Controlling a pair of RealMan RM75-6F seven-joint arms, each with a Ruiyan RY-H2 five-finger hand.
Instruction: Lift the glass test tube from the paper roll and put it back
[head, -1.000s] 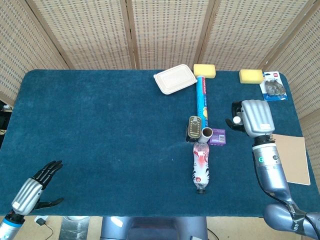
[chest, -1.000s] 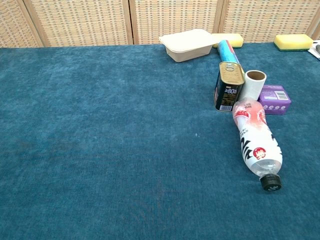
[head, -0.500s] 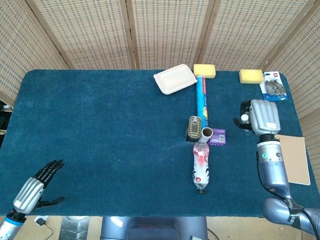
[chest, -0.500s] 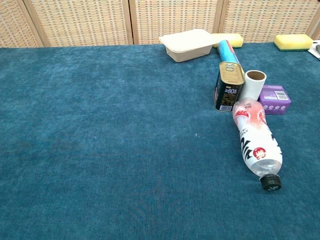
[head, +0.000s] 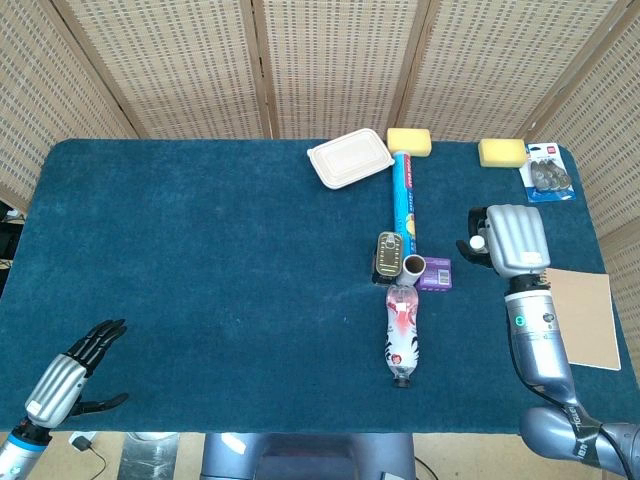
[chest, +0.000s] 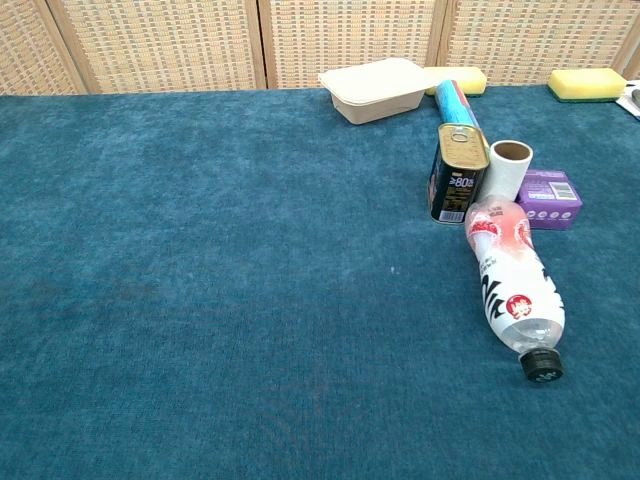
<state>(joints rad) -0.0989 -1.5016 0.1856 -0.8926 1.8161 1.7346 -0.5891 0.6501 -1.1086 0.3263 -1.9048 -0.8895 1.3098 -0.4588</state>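
Note:
The paper roll (head: 414, 266) stands upright mid-table between a tin and a purple box; the chest view shows the paper roll (chest: 510, 166) with nothing sticking out of its open top. My right hand (head: 512, 240) hovers to the right of the roll, back upward, fingers curled down. A small white round end of the glass test tube (head: 478, 242) shows at its left edge, gripped under the fingers; the tube's body is hidden by the hand. My left hand (head: 75, 372) hangs at the table's near left corner, fingers spread, holding nothing.
A tin can (head: 389, 256), a purple box (head: 437, 273) and a lying bottle (head: 402, 333) crowd the roll. A blue tube (head: 405, 198), a white food box (head: 349, 158), two yellow sponges (head: 409, 141) and a brown pad (head: 584, 317) lie around.
My right hand swung a little right and away, then came back left toward the roll, the white tube end moving with it. The left hand has stayed put.

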